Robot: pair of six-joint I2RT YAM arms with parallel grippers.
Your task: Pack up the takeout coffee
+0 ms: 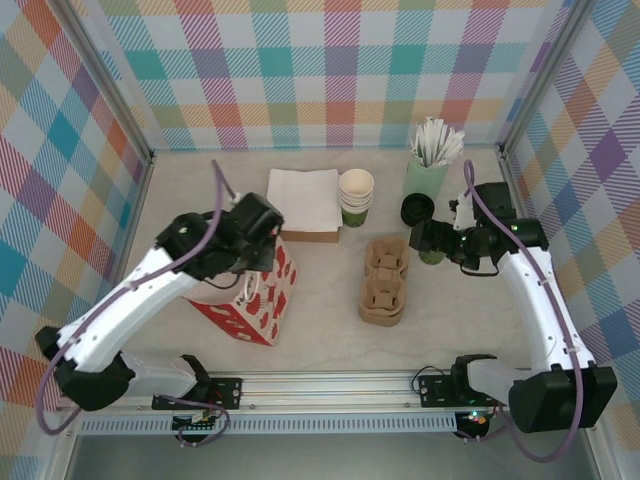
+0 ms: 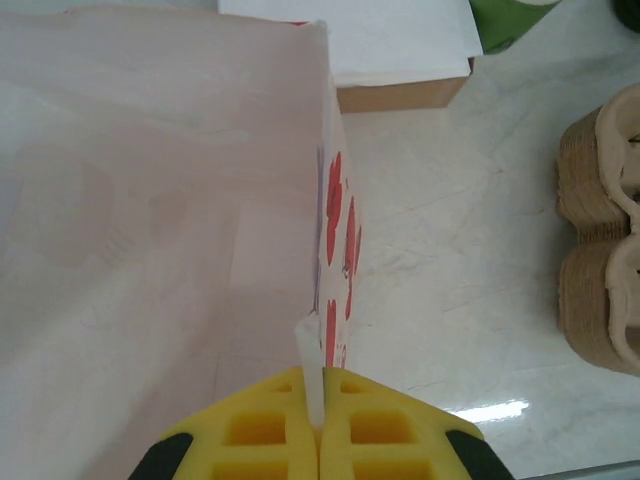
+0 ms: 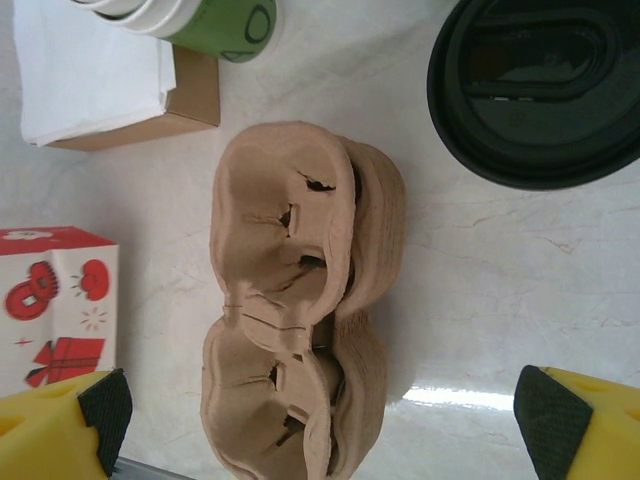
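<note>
Takeout coffee [image 1: 432,257]: a green patch, largely hidden beneath the right gripper [image 1: 418,243], whose jaws stand wide and empty. Left gripper [image 2: 318,400] is clamped on the paper bag [image 2: 150,200] handle.

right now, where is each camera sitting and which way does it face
top camera: above and behind the arms, looking down on the table; left arm at the gift bag, right arm beside the cup carrier
left wrist: on that arm, looks down along the left fingers, shut on the gift bag's handle
right wrist: on that arm, looks down at the cup carrier, right fingers wide apart at the bottom corners
shared: both wrist views catch the cup carrier and gift bag
</note>
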